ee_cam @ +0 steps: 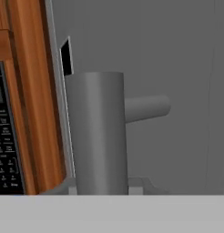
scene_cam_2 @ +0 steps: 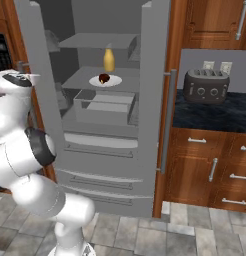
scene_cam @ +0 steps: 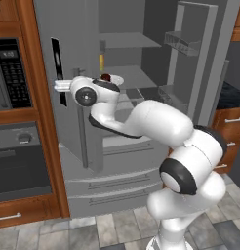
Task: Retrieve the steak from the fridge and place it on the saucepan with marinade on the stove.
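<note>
**Gripper at fridge door handle; steak sitting on shelf**

The two-finger gripper (scene_cam: 57, 86) is closing on the long grey vertical bar handle (ee_cam: 95, 132) of the tall grey French-door fridge (scene_cam_2: 95, 150), at its left door. The small dark brown steak (scene_cam_2: 104, 78) is lying on a white round plate (scene_cam_2: 115, 81) on the middle shelf, inside the fridge and apart from the gripper, just in front of a yellow-orange bottle (scene_cam_2: 109, 60).

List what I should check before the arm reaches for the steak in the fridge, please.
1. Doors of the fridge open: not ok, the left one is only partly open.
2. Is the steak reachable: ok, it lies on a white plate on the shelf.
3. Is the gripper free: not ok, it is shut on the door handle.
4. Is the bottle out of the way: ok, it stands behind the plate.
</note>
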### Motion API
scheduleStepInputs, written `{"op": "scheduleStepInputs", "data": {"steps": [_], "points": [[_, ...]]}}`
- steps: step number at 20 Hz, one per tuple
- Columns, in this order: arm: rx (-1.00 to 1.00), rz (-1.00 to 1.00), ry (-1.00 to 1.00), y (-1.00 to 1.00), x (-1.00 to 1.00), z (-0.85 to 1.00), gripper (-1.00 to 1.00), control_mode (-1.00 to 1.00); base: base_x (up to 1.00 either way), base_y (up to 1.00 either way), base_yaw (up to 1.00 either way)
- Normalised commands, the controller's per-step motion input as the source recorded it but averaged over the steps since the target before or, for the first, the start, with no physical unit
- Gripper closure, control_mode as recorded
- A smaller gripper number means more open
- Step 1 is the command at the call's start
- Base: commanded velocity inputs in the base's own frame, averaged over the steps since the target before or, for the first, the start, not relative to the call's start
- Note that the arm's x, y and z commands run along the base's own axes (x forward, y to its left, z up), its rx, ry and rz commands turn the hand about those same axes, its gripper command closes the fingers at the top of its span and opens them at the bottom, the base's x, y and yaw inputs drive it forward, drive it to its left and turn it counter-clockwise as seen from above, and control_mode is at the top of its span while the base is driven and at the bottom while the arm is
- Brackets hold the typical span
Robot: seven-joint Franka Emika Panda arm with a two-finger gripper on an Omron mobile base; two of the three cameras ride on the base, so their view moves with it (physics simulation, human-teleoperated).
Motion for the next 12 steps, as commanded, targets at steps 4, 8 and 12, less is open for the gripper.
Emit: {"op": "scheduleStepInputs", "data": {"steps": [4, 8, 12], "points": [[0.00, 0.00, 0.00, 0.74, -0.31, 0.00, 1.00, -1.00, 0.00, 0.00, 0.00], [0.00, -0.01, 0.00, 0.78, -0.18, 0.00, 1.00, -1.00, 0.00, 0.00, 0.00], [0.00, -0.03, 0.00, 0.77, -0.11, 0.00, 1.00, -1.00, 0.00, 0.00, 0.00]]}}
